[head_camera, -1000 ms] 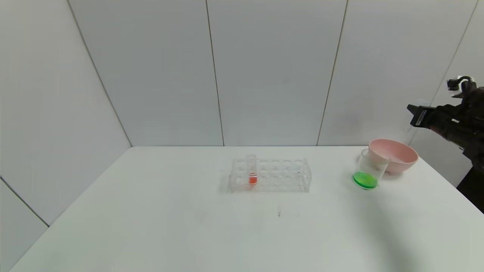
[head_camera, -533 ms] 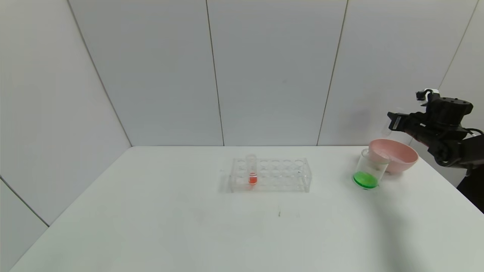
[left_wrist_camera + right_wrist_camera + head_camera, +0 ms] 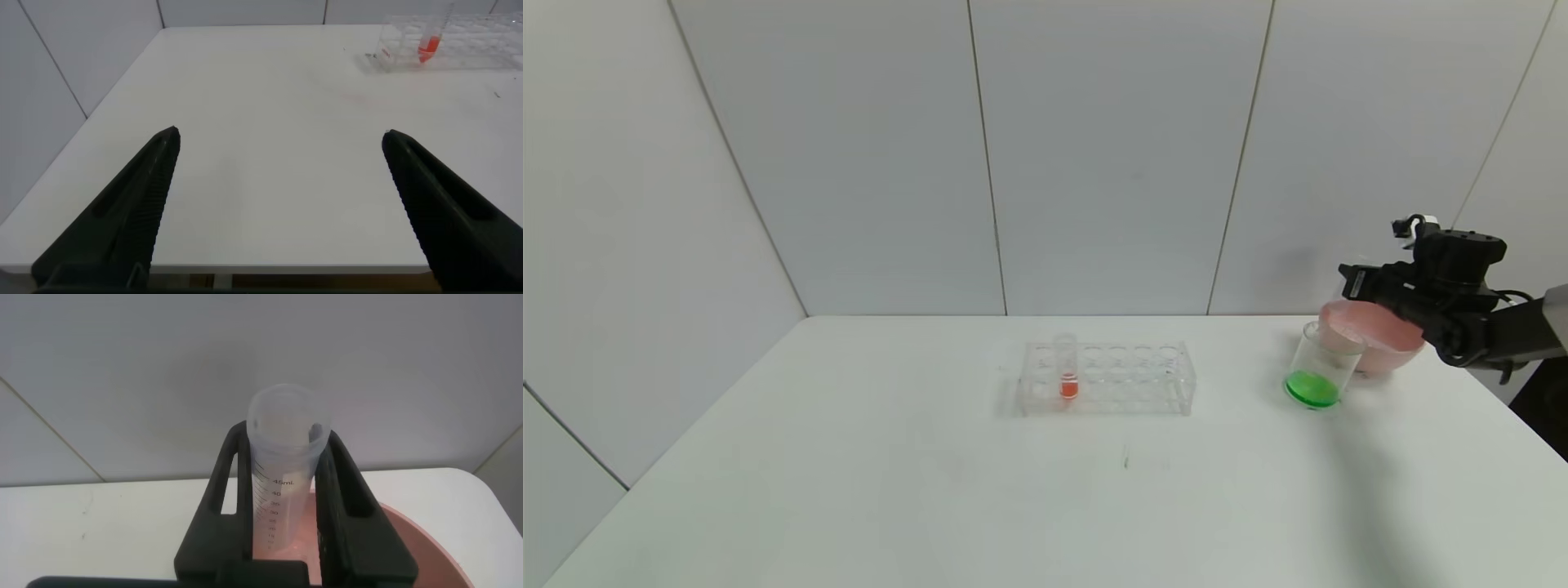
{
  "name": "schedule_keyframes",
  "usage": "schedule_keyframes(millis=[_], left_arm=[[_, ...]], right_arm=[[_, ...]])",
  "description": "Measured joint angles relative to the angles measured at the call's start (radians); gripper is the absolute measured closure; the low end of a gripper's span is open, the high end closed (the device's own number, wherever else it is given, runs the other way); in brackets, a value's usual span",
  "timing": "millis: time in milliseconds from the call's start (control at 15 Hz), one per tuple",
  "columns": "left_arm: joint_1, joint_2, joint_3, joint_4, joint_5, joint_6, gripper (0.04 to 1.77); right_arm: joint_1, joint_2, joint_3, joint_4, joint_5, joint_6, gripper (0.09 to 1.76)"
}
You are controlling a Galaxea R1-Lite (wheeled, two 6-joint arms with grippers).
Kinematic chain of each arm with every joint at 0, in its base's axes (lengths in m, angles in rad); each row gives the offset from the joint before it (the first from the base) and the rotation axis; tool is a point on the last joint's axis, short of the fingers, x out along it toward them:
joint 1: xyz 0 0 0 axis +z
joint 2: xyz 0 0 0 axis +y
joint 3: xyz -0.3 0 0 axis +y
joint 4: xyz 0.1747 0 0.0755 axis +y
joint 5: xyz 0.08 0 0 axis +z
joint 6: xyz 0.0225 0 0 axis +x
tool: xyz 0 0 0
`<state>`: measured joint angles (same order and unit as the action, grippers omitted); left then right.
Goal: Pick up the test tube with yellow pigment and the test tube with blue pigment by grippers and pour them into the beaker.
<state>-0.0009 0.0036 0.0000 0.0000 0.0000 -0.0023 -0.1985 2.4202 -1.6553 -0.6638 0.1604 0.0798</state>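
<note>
My right gripper (image 3: 1349, 284) hangs over the pink bowl (image 3: 1390, 349) at the table's far right. In the right wrist view it (image 3: 286, 439) is shut on a clear graduated test tube (image 3: 282, 469) that shows no coloured liquid, so I cannot tell which tube it is. No tube with yellow or blue liquid is in view. The beaker (image 3: 1321, 359) stands just left of the bowl, touching it, with green liquid (image 3: 1311, 390) in its bottom. My left gripper (image 3: 279, 135) is open and empty above the table's near left corner, out of the head view.
A clear multi-hole rack (image 3: 1107, 377) stands mid-table with one orange-red-liquid tube (image 3: 1067, 369) in its left end; both also show in the left wrist view, rack (image 3: 470, 37) and tube (image 3: 429, 42). The table edge runs close behind the bowl.
My right gripper has moved down and to the left with the tube, from high beside the wall to just over the pink bowl. Beaker, bowl and rack have not moved.
</note>
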Motion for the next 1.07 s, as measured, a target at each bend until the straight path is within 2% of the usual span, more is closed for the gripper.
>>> schedule_keyframes(millis=[200,467,800,1067], left_arm=[[0.000,0.000,0.000,0.000,0.000,0.000,0.05],[0.000,0.000,0.000,0.000,0.000,0.000,0.05],[0.000,0.000,0.000,0.000,0.000,0.000,0.05],[0.000,0.000,0.000,0.000,0.000,0.000,0.05]], right_arm=[[0.002,0.003,-0.001,-0.011,0.000,-0.001,0.97],[0.009,-0.003,0.005,-0.031,-0.007,-0.015,0.64],[0.028,-0.055,0.089,-0.093,-0.040,-0.019,0.40],[0.094,-0.173,0.214,-0.120,-0.041,-0.004,0.30]])
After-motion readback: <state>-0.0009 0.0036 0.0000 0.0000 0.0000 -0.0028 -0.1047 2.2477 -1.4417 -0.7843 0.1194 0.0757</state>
